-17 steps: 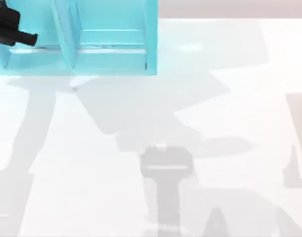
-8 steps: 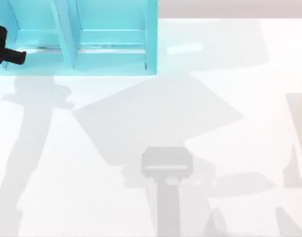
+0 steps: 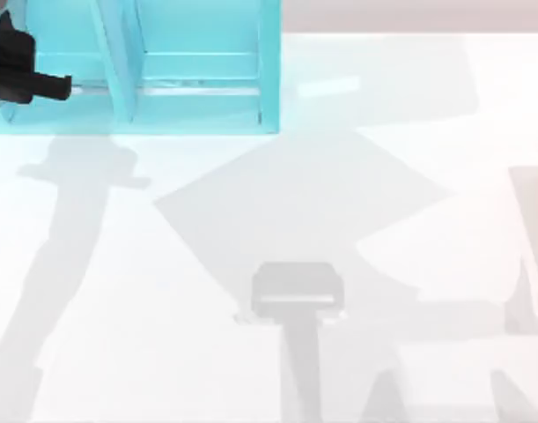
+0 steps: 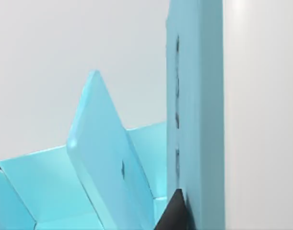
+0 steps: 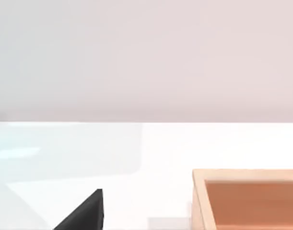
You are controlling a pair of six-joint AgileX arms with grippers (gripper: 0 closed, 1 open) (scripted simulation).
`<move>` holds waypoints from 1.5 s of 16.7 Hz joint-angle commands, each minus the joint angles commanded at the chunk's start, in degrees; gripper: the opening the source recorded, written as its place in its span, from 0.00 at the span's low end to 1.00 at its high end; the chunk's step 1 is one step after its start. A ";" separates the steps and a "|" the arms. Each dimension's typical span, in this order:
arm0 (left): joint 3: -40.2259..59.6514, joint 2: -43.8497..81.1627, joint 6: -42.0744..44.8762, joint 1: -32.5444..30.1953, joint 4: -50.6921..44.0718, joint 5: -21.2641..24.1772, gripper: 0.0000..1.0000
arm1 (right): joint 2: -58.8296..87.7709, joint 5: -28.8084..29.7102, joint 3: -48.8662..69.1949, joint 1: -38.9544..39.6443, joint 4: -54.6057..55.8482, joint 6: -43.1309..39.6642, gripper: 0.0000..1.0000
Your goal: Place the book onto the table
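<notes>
No readable text in any view.

The turquoise shelf unit (image 3: 198,79), the white worktop (image 3: 409,291) and the wooden box (image 5: 247,199) carry plain surfaces with no letters, numbers, labels or brand marks; the small dark marks on a shelf panel in the left wrist view are too small to read.

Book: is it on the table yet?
Not yet. Done: nothing, since no book lies on the white table. In hand: the left gripper is at the turquoise shelf unit, beside a tall teal slab that may be the book. Left: lift it out, set it down. The right gripper is parked near a wooden box.
</notes>
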 joint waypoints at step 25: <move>36.59 50.25 -142.85 -51.96 -36.60 -51.55 0.00 | 0.00 0.00 0.00 0.00 0.00 0.00 1.00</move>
